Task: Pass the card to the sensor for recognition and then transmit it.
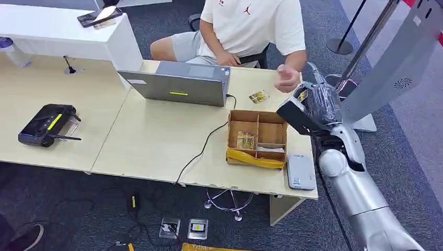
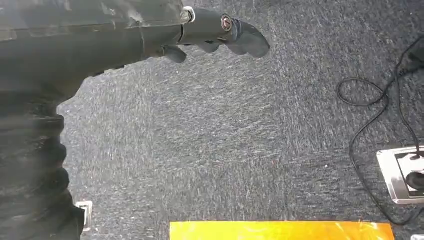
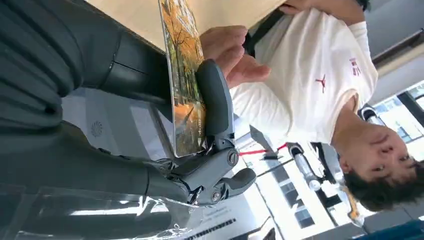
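a: right wrist view puts the card (image 3: 186,80) upright between the thumb and a dark finger of the right hand (image 3: 200,150), pinched by its lower end so most of the printed face stays free.

b: that grip makes sense to me. a flat, stiff card held by one end leaves plenty for someone else to take. the print looks like autumn trees, glossy.

a: and a person's hand (image 3: 232,55) is right behind the card, palm open, fingers almost touching it. from the head view the right hand (image 1: 308,107) is lifted past the far right corner of the table (image 1: 156,141), near the person's hand (image 1: 288,78).

b: so i'd judge this as the handover part, not the scan. the pale flat reader (image 1: 301,171) lies at the table's near edge, beside the wooden box (image 1: 257,137), well apart from the card.

a: the box is thin board, split into compartments, with another card lying in one and a yellow strip along its front.

b: the left hand (image 2: 220,30)?

a: hanging over grey carpet, fingers loosely apart, holding nothing. the right arm's wrist is wrapped in crinkled clear film.
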